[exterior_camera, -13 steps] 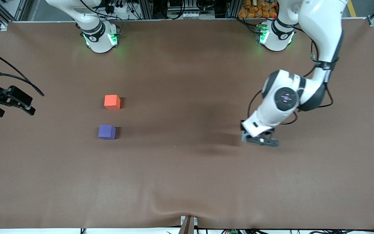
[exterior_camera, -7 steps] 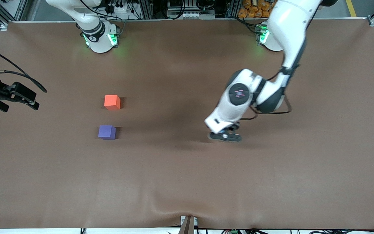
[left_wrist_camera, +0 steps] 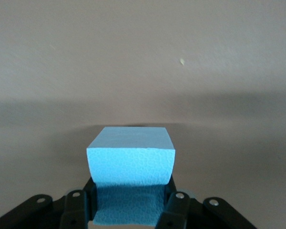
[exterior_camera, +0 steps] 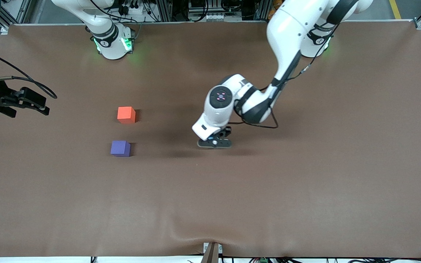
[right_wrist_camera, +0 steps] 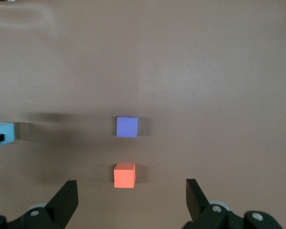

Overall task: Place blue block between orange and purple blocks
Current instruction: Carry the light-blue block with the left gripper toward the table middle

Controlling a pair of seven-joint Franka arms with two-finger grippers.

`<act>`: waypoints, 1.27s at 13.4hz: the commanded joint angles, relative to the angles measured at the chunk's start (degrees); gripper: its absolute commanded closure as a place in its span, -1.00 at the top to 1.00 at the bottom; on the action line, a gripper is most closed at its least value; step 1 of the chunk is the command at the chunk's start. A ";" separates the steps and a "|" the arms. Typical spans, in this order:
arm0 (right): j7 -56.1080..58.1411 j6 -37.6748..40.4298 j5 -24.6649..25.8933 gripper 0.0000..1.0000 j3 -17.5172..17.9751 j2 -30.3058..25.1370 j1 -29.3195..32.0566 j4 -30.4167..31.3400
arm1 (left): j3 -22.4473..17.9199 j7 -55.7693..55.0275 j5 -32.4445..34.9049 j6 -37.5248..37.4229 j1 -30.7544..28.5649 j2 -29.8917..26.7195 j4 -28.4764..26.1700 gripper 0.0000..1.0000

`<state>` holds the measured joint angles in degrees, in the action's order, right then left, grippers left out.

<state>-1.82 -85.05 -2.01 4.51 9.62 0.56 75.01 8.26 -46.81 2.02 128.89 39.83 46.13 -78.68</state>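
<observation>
The orange block (exterior_camera: 126,114) and the purple block (exterior_camera: 120,148) sit on the brown table toward the right arm's end, a small gap between them; the purple one is nearer the front camera. My left gripper (exterior_camera: 214,143) hangs low over the middle of the table, shut on the light blue block (left_wrist_camera: 131,160), which sticks out past the fingertips in the left wrist view. In the front view the hand hides the blue block. My right gripper (exterior_camera: 35,104) waits open over the table's edge at its own end. Its wrist view shows the orange block (right_wrist_camera: 124,175), purple block (right_wrist_camera: 127,126) and blue block (right_wrist_camera: 1,131).
Brown cloth covers the table (exterior_camera: 305,190), with a wrinkle near the front edge (exterior_camera: 192,233) above a small bracket (exterior_camera: 212,252). The two arm bases (exterior_camera: 113,44) (exterior_camera: 314,40) stand along the table edge farthest from the front camera.
The left arm has carried the blue block from its own end to over the middle of the table, toward the orange and purple blocks. The right gripper has drifted slightly away from the front camera.
</observation>
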 commanded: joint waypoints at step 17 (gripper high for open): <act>-6.69 20.19 -0.27 1.00 0.32 -2.76 -0.64 1.28 | -3.95 -7.51 0.09 -25.15 -8.70 -19.56 2.66 1.00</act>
<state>-5.37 -64.87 -2.01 4.25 8.07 0.49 75.02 4.03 -54.06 2.03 106.49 33.56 31.02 -73.06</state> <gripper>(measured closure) 0.000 0.000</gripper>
